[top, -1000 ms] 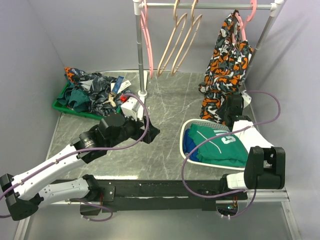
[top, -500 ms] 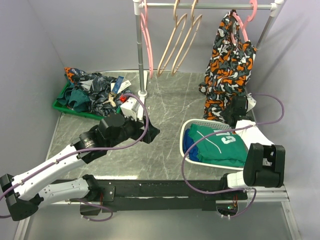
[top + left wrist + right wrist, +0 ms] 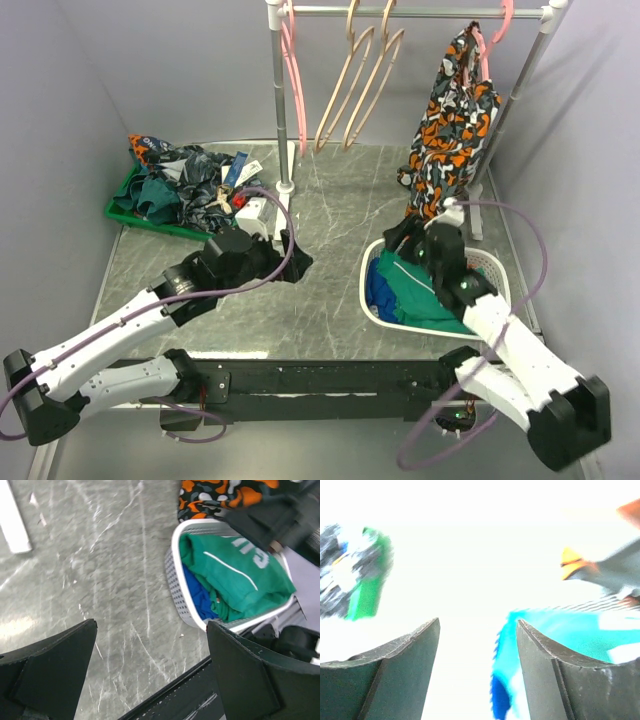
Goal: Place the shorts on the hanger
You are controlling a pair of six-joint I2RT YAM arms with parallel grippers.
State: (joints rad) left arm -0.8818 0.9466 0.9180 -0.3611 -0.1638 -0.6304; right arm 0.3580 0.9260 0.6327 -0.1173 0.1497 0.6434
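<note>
I judge the shorts (image 3: 455, 130) draped over the hanger (image 3: 480, 44), so my right gripper (image 3: 478, 625) hangs below, fingers spread, seemingly empty through the glare.

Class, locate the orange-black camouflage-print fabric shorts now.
Top view, far right: the shorts hang on the pink plastic hanger, right end of the rail, behind the white basket.
</note>
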